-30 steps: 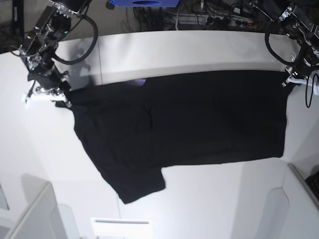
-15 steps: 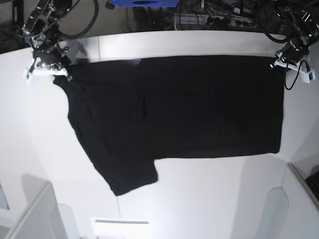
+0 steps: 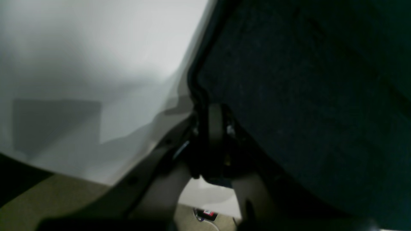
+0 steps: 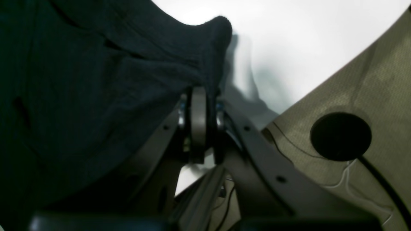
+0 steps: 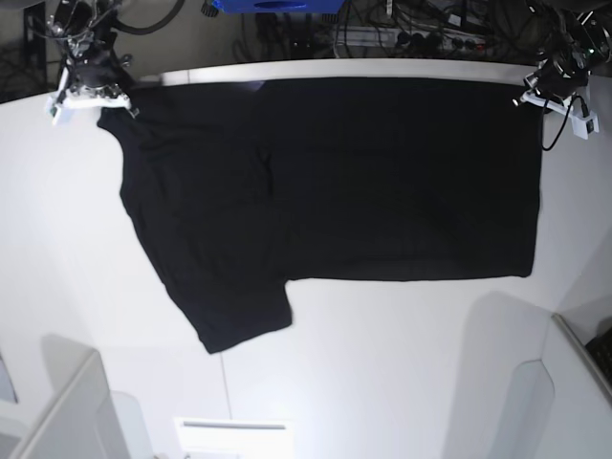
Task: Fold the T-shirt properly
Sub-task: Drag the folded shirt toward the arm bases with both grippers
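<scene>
The black T-shirt [image 5: 335, 182] lies spread plain side up across the white table [image 5: 382, 363], one sleeve hanging toward the front left. My right gripper [image 5: 100, 96] is shut on the shirt's far left corner by the table's back edge; in the right wrist view its fingers [image 4: 199, 122] pinch the cloth [image 4: 80, 80]. My left gripper [image 5: 535, 91] is shut on the far right corner; in the left wrist view its fingers [image 3: 215, 128] clamp the cloth's hem [image 3: 305, 96]. The sun print is hidden.
Cables and a blue box [image 5: 273, 5] lie behind the table's back edge. Grey bins stand at the front left [image 5: 67, 411] and front right [image 5: 574, 382]. A white sheet [image 5: 234, 435] lies at the front edge.
Both grippers have pulled the shirt's top edge away toward the table's back edge. The whole shirt slid back with them and lies stretched flatter.
</scene>
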Controlling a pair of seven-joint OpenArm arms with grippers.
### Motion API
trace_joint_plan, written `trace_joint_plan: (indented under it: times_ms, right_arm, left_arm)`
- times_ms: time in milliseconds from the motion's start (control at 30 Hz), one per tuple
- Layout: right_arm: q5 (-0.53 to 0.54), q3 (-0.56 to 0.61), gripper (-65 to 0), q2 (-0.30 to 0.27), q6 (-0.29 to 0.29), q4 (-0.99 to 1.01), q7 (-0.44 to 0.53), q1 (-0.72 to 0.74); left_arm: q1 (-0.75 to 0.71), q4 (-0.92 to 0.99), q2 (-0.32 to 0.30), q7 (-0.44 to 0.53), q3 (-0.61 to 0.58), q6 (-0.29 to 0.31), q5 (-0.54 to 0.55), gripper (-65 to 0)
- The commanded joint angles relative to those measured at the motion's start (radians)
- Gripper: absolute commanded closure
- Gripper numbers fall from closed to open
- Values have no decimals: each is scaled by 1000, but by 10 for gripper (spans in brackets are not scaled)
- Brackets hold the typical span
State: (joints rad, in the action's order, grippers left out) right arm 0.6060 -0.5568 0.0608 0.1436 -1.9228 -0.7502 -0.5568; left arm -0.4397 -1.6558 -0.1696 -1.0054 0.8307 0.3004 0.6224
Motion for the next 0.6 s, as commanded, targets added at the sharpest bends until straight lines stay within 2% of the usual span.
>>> trace_joint_plan:
  times_ms: [0, 567]
  right_arm:
    - [1, -7, 0, -8, -11, -16, 24, -6]
    - [-1, -7, 0, -8, -16, -17, 22, -16]
  left_arm:
    - [-14, -19, -15, 15, 9, 6, 6, 0]
    - [-63, -82, -11, 15, 16, 1, 1, 0]
